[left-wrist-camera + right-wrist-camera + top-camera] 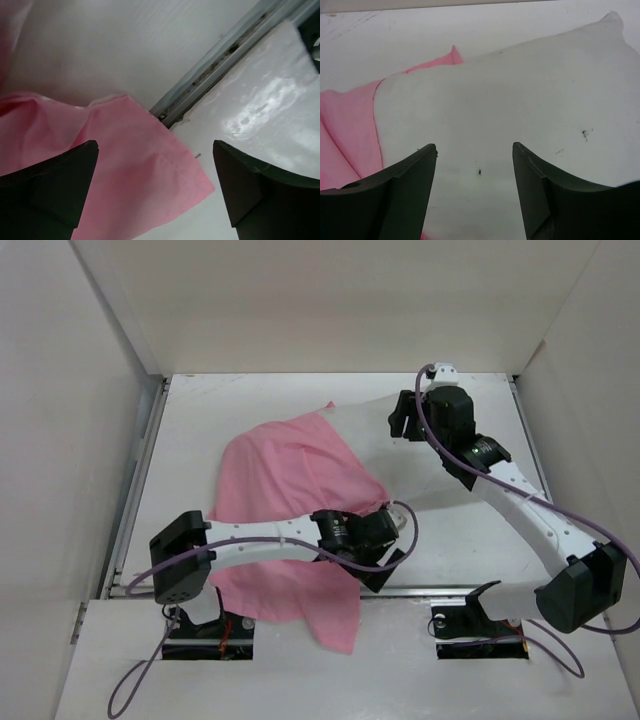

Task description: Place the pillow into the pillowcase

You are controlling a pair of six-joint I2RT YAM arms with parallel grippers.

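Pillow [420, 465] lies crosswise, bare end right, in pillowcase [290, 470]; left gripper [155, 145] wide, right gripper [474, 145] parted.

The pillow [392, 462] — left end hidden by the pillowcase [290, 470].

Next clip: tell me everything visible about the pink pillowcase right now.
The pillowcase is thin pink fabric, matte and crumpled, spread over the middle-left of the table. Its far part covers one end of the white pillow. Its near corner reaches past the front rail, beneath the open left hand, which is not gripping it.
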